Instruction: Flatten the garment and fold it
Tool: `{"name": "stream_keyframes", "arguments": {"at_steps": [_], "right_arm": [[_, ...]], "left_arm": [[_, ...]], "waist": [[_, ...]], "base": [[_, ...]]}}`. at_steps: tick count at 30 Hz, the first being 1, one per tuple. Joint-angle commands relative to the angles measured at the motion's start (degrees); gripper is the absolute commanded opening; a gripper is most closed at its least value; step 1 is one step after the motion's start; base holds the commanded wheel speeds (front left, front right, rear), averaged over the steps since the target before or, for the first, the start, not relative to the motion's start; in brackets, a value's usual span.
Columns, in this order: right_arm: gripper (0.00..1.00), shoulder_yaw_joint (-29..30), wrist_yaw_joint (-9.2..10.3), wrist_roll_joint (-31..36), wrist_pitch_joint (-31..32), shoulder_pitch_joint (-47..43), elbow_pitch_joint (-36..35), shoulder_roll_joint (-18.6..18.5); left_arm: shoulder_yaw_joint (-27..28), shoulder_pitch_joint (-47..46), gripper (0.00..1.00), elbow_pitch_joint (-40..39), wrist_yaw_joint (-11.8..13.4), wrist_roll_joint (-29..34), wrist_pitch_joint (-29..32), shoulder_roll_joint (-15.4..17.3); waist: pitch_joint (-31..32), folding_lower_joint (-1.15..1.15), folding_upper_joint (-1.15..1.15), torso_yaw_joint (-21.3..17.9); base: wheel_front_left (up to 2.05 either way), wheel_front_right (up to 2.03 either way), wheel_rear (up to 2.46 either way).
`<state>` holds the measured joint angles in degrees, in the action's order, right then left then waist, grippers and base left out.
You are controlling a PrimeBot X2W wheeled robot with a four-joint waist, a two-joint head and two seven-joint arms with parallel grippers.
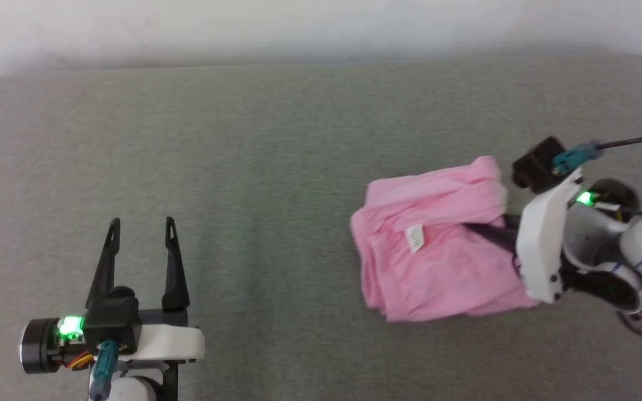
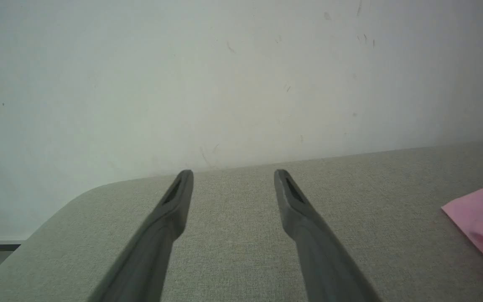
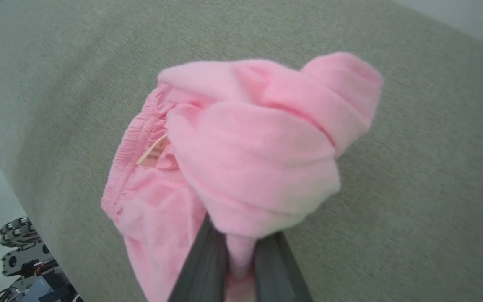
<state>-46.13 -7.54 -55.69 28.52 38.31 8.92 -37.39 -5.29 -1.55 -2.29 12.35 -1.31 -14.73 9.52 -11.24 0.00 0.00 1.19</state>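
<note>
The light pink shorts (image 1: 432, 245) are held up, bunched, over the grey cloth surface at the right, gathered waistband and a white label (image 1: 414, 237) facing left. My right gripper (image 1: 480, 229) reaches in from the right and is shut on a fold of the pink cloth; in the right wrist view the shorts (image 3: 250, 151) hang bundled over the two dark fingers (image 3: 201, 264), which pinch cloth between them. My left gripper (image 1: 141, 227) rests at the lower left, open and holding nothing, far from the shorts. The left wrist view has its fingers (image 2: 174, 209) spread, with a pink edge of the shorts (image 2: 482, 218) at the right.
The grey padded surface (image 1: 243, 167) spreads wide, ending at a pale wall (image 1: 298, 28) behind. Its rounded corner (image 2: 69, 201) sits left of the left gripper. Robot hardware (image 3: 23, 256) stands beyond the surface's edge in the right wrist view.
</note>
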Motion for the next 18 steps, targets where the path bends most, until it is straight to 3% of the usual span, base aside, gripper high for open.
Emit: {"name": "stream_keyframes", "arguments": {"at_steps": [1, 9, 18], "right_arm": [[0.00, -0.29, 0.05, 0.69, -0.40, 1.13, -0.60, -1.50], [0.00, -1.97, 0.05, 5.03, -0.38, 6.58, -1.31, -9.70], [0.00, -0.34, 0.05, 13.73, -2.02, 12.94, 11.40, -14.78]], "left_arm": [[0.23, 0.00, 1.00, -0.58, 0.42, 0.70, -0.27, 0.33], [1.91, -2.13, 1.00, -2.69, 0.54, 1.20, -0.27, 2.39], [2.37, -5.88, 1.00, -6.13, 0.21, 2.12, -0.27, 5.46]], "waist": [[-1.62, 0.00, 0.00, -6.02], [-8.96, 0.00, 0.00, -14.11], [-17.82, 0.00, 0.00, -15.70]], "base": [[0.00, 0.00, 0.00], [0.00, 0.00, 0.00], [0.00, 0.00, 0.00]]}}
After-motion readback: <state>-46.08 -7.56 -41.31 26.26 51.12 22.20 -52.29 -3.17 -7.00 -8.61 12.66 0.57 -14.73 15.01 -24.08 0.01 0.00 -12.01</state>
